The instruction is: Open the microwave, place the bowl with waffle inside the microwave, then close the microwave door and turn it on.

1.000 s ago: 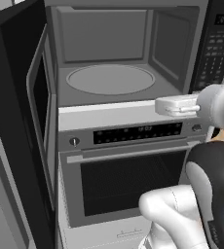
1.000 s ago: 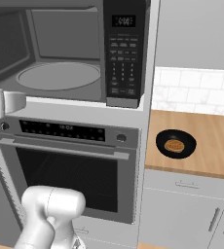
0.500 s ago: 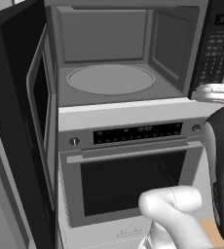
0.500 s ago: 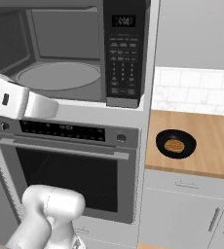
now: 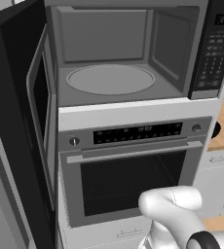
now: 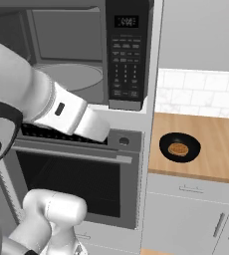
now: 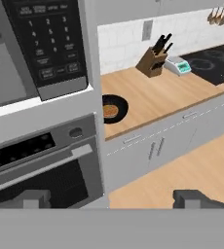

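- Left base view: the microwave (image 5: 128,58) stands with its cavity exposed, the grey turntable (image 5: 110,79) bare. The microwave door (image 5: 24,121) is swung fully out to the left. A second ago the arm's white forearm crossed in front of the oven (image 5: 133,170) at the right; now it has left that spot, and just the robot's base link sits low and near.
- Right base view: the arm now sweeps in from the left, its forearm lying across the oven's control strip, heading right. The bowl (image 6: 179,147) sits on the wooden counter (image 6: 216,149) to the right of the oven column, well apart from the microwave, with the waffle (image 6: 178,149) lying in it. Neither has moved since the earlier pictures.
- Hand view: the gripper (image 7: 111,198) has its two tips standing wide apart with nothing between them. The camera looks over the keypad panel (image 7: 48,41) and toward the bowl on the counter; a knife block (image 7: 153,61) and a cooktop (image 7: 214,63) lie farther right.
- Judgement: door-opening looks finished, and the swing to the right suggests the reach for the bowl is beginning. Everything from the pick-up onward remains to do.
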Controlling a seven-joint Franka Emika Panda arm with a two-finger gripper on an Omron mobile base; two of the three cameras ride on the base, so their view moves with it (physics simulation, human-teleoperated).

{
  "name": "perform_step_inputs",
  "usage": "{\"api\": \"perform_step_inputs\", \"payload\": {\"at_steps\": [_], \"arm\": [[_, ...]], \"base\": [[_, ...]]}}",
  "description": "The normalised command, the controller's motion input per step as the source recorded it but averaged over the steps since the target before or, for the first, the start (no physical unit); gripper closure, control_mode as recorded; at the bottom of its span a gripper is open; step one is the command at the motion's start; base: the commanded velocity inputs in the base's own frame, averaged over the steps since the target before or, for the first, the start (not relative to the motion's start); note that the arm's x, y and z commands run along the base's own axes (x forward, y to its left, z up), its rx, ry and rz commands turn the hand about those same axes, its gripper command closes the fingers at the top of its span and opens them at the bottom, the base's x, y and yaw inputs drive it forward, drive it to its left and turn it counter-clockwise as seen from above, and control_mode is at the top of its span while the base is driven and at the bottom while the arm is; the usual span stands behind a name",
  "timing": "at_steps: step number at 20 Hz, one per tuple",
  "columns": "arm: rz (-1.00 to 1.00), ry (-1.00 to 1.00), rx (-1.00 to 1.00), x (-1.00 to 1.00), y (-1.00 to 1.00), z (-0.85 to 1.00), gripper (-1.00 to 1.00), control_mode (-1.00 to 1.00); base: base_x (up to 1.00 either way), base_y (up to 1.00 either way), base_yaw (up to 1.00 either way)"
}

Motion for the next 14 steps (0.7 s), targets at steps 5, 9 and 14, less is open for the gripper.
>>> {"api": "perform_step_inputs", "payload": {"at_steps": [5, 9, 14], "arm": [[0.00, 0.03, 0.29, 0.00, -0.90, -0.42, -1.00, -1.00], [0.00, 0.00, 0.26, 0.09, -0.72, -0.40, -1.00, -1.00], [0.00, 0.00, 0.23, 0.25, -0.59, -0.45, -1.00, -1.00]], "base": [[0.00, 0.00, 0.00], [0.00, 0.00, 0.00], [0.00, 0.00, 0.00]]}}
